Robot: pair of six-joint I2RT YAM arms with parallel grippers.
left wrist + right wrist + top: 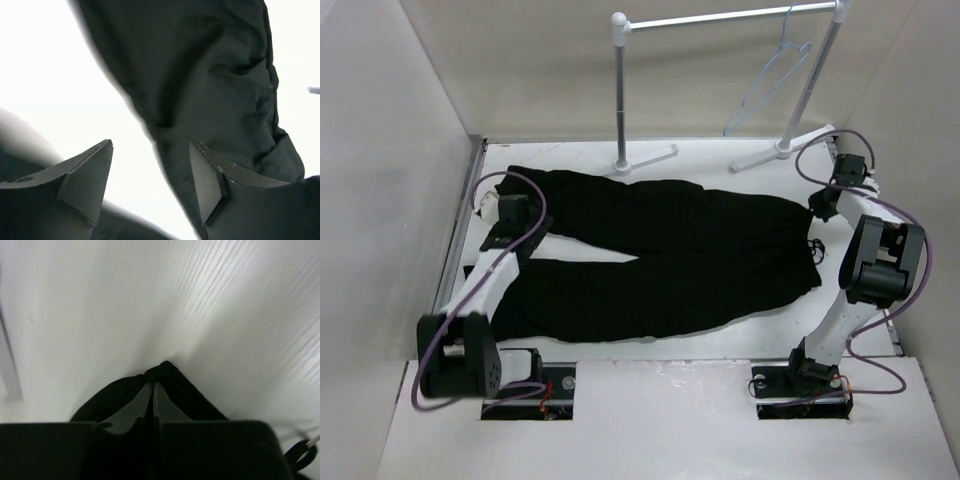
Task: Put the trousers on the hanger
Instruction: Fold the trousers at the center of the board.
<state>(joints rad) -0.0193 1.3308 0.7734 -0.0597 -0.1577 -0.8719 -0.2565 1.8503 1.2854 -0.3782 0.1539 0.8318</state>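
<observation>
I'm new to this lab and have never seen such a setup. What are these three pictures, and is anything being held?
Two robot arms are bolted at the table's near edge. The overhead picture shows black soft-cloth trousers spread flat on the white table. Behind them a thin pale triangular hanger hangs on a white-and-metal rail stand. The other two pictures come from a camera on each wrist. The left gripper is open above a trouser leg, holding nothing. The right gripper is shut on the trousers' cloth near the waist.
</observation>
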